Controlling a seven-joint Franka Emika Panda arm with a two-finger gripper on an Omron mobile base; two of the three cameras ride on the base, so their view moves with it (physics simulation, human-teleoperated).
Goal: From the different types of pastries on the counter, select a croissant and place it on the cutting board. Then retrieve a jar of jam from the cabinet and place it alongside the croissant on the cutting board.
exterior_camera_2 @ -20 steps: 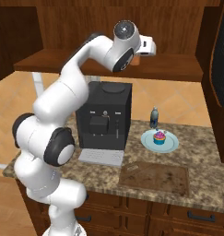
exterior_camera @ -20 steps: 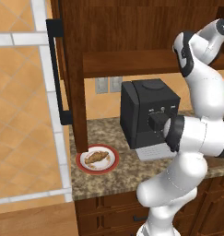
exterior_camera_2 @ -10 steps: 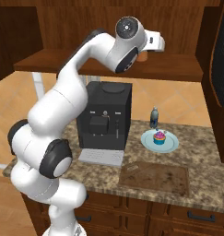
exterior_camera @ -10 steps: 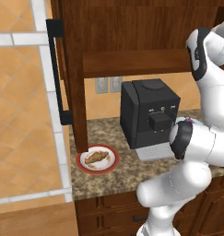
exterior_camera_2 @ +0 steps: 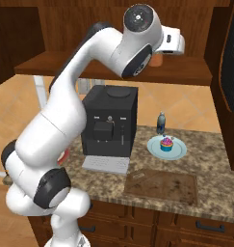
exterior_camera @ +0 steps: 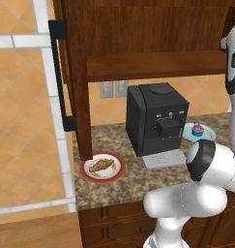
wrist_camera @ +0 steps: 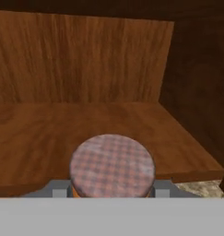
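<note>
While the gripper (wrist_camera: 112, 192) clamps one jar (wrist_camera: 112, 167) at bottom centre, one croissant (exterior_camera: 101, 165) sits lower left, one cupcake (exterior_camera_2: 166, 143) right.

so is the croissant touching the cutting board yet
Apart. In the left base view the croissant lies on the red-rimmed plate, left of the coffee machine; in the right base view the cutting board lies bare.
</note>
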